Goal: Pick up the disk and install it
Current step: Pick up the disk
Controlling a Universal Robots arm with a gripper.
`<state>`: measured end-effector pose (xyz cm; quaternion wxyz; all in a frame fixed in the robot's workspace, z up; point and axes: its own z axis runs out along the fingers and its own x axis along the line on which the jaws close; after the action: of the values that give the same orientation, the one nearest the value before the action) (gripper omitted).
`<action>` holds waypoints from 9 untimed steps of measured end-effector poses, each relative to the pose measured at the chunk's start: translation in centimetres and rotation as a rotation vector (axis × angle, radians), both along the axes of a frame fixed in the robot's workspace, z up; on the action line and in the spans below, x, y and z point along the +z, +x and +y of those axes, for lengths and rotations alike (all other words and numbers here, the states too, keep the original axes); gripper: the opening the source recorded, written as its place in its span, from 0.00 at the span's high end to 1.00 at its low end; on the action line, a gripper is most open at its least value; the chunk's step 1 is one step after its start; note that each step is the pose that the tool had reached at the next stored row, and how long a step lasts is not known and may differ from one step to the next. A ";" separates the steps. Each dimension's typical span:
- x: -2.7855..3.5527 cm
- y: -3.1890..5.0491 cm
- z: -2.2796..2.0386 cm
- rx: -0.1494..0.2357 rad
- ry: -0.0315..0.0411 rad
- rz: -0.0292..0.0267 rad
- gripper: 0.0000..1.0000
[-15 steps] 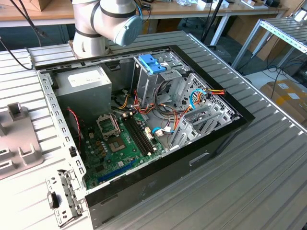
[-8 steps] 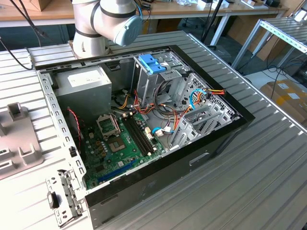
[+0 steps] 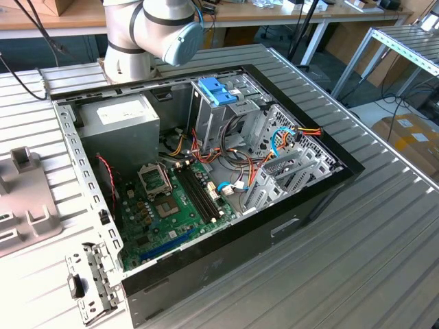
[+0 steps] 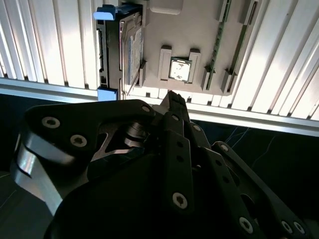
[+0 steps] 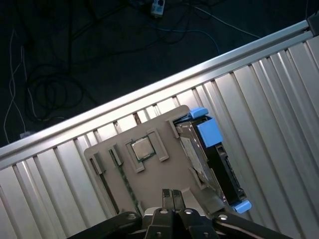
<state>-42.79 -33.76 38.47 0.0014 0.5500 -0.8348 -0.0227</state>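
Note:
The disk (image 5: 215, 158) stands on edge in a slot of a grey holder plate (image 5: 154, 179), which lies on the ribbed metal table. Its dark body sits in a carrier with blue tabs at both ends; in the second wrist view the disk (image 4: 119, 50) is at one end of the plate. My gripper (image 5: 173, 194) hovers over the plate's middle, beside the disk and apart from it. Its two fingertips (image 4: 173, 99) are pressed together, shut on nothing.
The plate also carries a processor chip (image 5: 142, 148) and a memory stick (image 4: 217, 35). An open computer case (image 3: 322, 185) lies on the table, with a pale blue bracket (image 3: 218, 89) on its drive cage, a grey power supply (image 3: 116, 120) and the motherboard (image 3: 171, 205). The table edge (image 5: 124, 102) is close to the plate.

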 end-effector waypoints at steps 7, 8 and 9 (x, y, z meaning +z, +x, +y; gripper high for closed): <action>0.00 0.00 0.03 0.026 0.0000 0.0000 0.89; 0.00 0.00 0.04 0.034 0.0000 0.0000 0.89; 0.00 0.00 0.05 0.037 0.0000 0.0000 0.89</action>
<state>-42.79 -33.71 38.47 0.0018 0.5656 -0.8244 -0.0227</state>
